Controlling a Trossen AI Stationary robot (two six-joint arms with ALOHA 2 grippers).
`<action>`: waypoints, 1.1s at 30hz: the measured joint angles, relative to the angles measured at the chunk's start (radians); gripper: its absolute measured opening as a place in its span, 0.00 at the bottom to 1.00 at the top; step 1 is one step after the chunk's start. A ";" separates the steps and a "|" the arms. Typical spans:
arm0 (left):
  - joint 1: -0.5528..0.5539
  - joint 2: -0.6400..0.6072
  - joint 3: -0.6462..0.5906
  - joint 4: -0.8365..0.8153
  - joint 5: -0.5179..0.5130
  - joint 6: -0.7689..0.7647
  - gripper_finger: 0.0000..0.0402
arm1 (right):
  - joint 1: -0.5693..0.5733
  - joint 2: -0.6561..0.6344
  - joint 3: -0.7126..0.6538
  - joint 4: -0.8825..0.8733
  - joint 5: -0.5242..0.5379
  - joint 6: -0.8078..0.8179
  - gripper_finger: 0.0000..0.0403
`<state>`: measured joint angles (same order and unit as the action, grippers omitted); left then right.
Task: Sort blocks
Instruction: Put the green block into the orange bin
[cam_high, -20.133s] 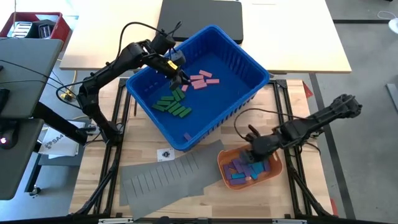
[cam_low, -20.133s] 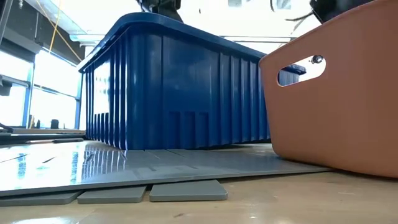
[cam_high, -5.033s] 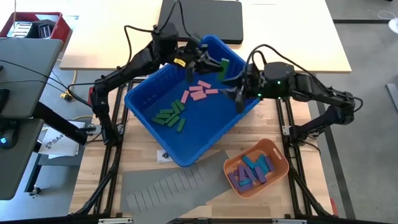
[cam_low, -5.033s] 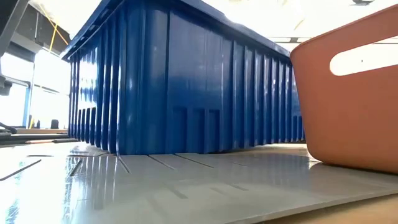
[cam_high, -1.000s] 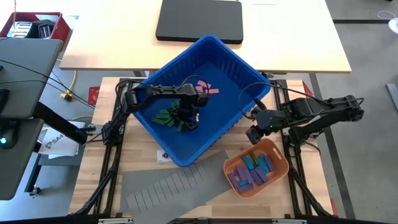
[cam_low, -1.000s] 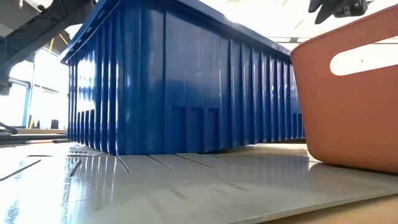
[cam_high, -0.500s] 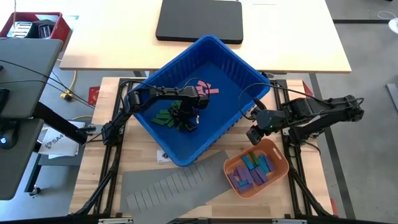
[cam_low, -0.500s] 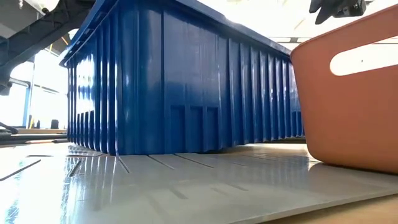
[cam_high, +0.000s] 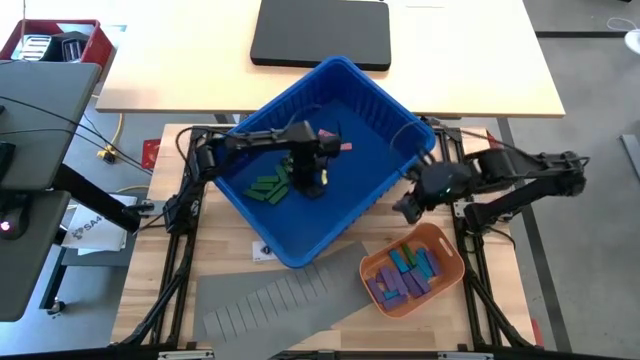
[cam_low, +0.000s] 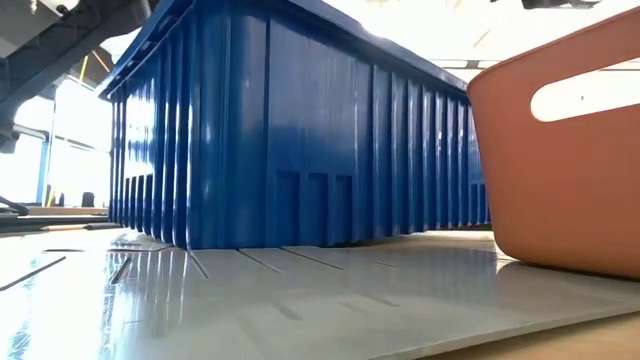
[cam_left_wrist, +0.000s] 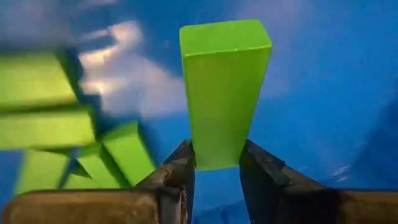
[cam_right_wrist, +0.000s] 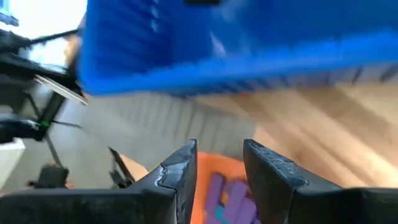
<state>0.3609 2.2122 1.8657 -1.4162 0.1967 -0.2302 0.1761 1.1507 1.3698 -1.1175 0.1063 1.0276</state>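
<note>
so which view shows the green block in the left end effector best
The left wrist view: the green block stands in the middle of the frame, pinched between the left end effector fingers. In the high view the arm hides it inside the blue bin. The low view shows only the bin's outer walls.

A deep blue ribbed plastic bin (cam_high: 395, 115) sits on a pale wood table (cam_high: 240, 262). Inside it lie bright green blocks (cam_high: 268, 187) in a cluster and a few pink blocks (cam_high: 330, 138). In the left wrist view, a lime green block (cam_left_wrist: 222, 93) stands between two dark grey fingers (cam_left_wrist: 179, 169) against the blue floor of the bin. An orange-red tray (cam_high: 372, 262) holds blocks in purple, blue and teal (cam_high: 405, 271). A flat grey sheet (cam_high: 265, 295) marked with a row of thin dark slots lies beside it. Both robot arms are black. Farther back rest a black rectangular mat (cam_high: 320, 32) on a cream tabletop (cam_high: 470, 60) and a red box (cam_high: 60, 42).
</note>
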 joint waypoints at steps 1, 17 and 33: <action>0.002 -0.015 0.031 0.001 0.000 0.000 0.21 | -0.009 0.000 0.024 0.002 0.010 -0.015 0.31; 0.016 -0.283 0.434 0.350 0.350 0.377 0.21 | -0.243 0.007 0.214 0.406 0.233 -0.509 0.33; -0.061 -0.312 0.432 0.646 0.412 0.260 0.23 | -0.386 0.137 0.214 0.692 -0.114 -0.740 0.68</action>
<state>0.2994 1.8999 2.2974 -0.7701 0.6087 0.0299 -0.2101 1.2872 1.5833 -0.4253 -0.0078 0.2877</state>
